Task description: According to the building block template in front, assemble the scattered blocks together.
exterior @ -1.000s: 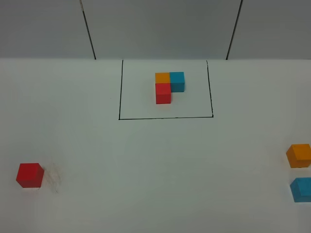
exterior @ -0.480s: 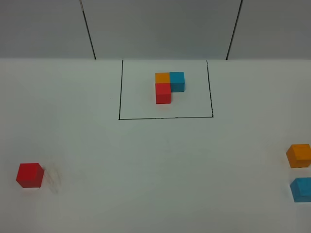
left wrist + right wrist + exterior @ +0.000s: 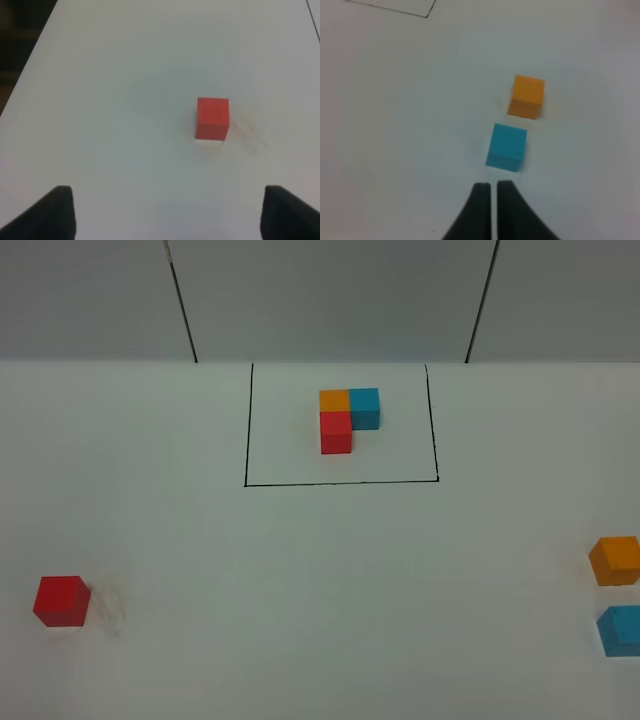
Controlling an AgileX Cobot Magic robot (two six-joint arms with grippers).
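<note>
White table point(image 3: 300, 590), the framed building block template point(image 3: 345, 420) at its far middle. Red cube point(image 3: 61, 600) sits well left of the template, orange cube point(image 3: 614, 560) and blue cube point(image 3: 620, 630) well right. Left gripper point(image 3: 167, 192) is spread wide, facing red. Right gripper point(image 3: 493, 187) is pinched closed near blue. Best to straddle red's flat sides squarely before closing.

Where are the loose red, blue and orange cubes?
red cube point(image 3: 213, 111), left wrist view, top face.
blue cube point(image 3: 509, 140), right wrist view, top face.
orange cube point(image 3: 529, 89), right wrist view, top face.
</note>
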